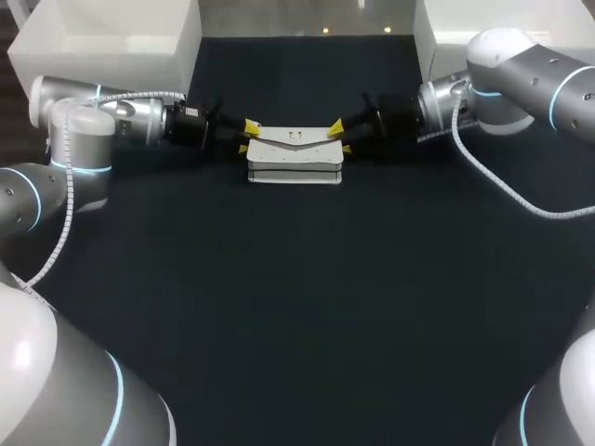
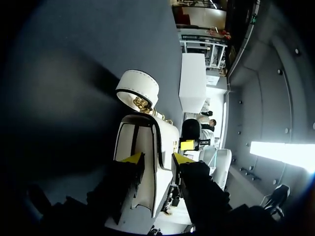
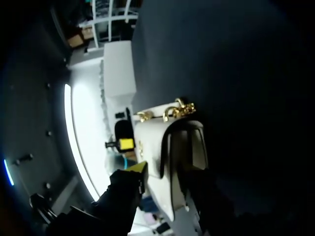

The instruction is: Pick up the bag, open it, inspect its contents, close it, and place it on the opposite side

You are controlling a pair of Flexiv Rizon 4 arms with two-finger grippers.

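Note:
A white bag (image 1: pixel 294 153) with black trim sits at the far middle of the dark table (image 1: pixel 297 307), its flap on top. My left gripper (image 1: pixel 245 137) holds the bag's left end and my right gripper (image 1: pixel 341 137) its right end. Seen from the left wrist, the bag (image 2: pixel 170 135) lies between both fingers of the left gripper (image 2: pixel 157 158), with gold hardware (image 2: pixel 142 104) and a rounded white flap ahead. From the right wrist, the bag (image 3: pixel 150 142) is pinched in the right gripper (image 3: pixel 165 172); one yellow tip shows and the other is hidden behind the bag. A gold chain (image 3: pixel 177 109) is attached to the bag.
A white bin (image 1: pixel 102 42) stands at the back left corner and another (image 1: pixel 442 32) at the back right. The dark table runs wide in front of the bag, toward the near edge.

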